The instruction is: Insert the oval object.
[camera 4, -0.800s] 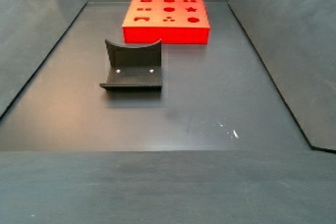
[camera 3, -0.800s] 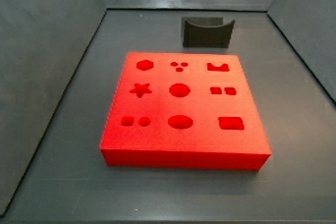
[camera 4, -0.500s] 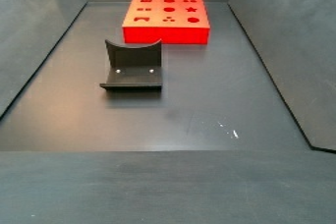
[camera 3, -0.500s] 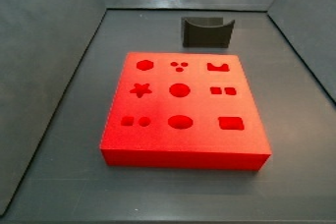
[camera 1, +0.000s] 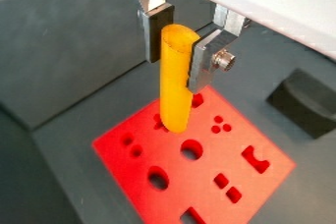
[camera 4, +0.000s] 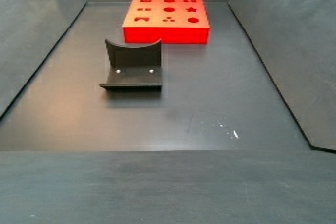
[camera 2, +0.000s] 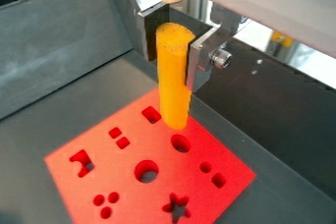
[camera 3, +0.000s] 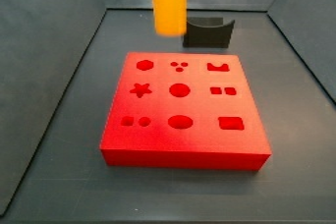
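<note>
My gripper point(camera 1: 179, 49) is shut on the oval object point(camera 1: 176, 81), a tall smooth orange-yellow peg, also seen in a wrist view point(camera 2: 174, 76). The peg hangs upright from the fingers, above the red block point(camera 1: 197, 164) with shaped holes. In a side view the peg point(camera 3: 168, 2) comes down from the top edge, above the far side of the red block point(camera 3: 184, 115); the fingers are out of that frame. In a side view the red block point(camera 4: 167, 19) lies at the far end and neither the peg nor the gripper shows.
A dark grey curved holder point(camera 3: 207, 31) stands on the floor behind the red block, also in a side view point(camera 4: 133, 66) and a wrist view point(camera 1: 309, 103). Grey walls point(camera 3: 53, 41) enclose the floor on all sides.
The peg has come down: before, only its tip showed at the top edge of a side view; now a long stretch of it shows. The block and holder have not moved.
</note>
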{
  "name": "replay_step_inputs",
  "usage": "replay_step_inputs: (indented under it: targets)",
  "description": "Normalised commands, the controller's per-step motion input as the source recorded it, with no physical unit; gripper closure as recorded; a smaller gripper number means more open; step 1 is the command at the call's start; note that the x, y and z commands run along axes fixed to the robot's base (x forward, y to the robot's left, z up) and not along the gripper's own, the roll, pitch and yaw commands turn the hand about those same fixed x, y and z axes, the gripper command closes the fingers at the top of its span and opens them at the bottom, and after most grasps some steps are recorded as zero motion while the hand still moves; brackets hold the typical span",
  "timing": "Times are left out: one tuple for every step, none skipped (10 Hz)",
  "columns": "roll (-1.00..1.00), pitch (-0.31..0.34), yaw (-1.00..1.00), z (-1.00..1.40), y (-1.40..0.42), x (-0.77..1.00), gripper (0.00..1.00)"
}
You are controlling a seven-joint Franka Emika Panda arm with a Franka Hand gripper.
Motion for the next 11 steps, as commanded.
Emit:
replay_step_inputs:
  targets:
    - [0.16, 0.069, 0.47, -0.47, -0.35, 0.17, 1.0]
    - [0.12, 0.273, 0.31, -0.56, -0.38, 0.14, 1.0]
    - [0.02, 0.244, 0.16, -0.64, -0.27, 0.16, 1.0]
    - [-0.01, 0.114, 0.22, -0.56, -0.18, 0.09, 1.0]
    - [-0.04, 0.0, 0.21, -0.38, -0.14, 0.06, 1.0]
    - [0.0, -0.004, 0.15, -0.3, -0.09, 0.12, 1.0]
    - [0.0, -0.011, 0.33, -0.38, -0.03, 0.2, 1.0]
    - [0.15, 0.0, 0.37, -0.37, -0.23, 0.53, 1.0]
    - [0.2, 0.0, 0.25, -0.41, -0.33, 0.71, 1.0]
    - [0.31, 0.0, 0.14, -0.4, -0.33, 0.76, 1.0]
    - [0.42, 0.07, 0.04, -0.33, -0.31, 0.78, 1.0]
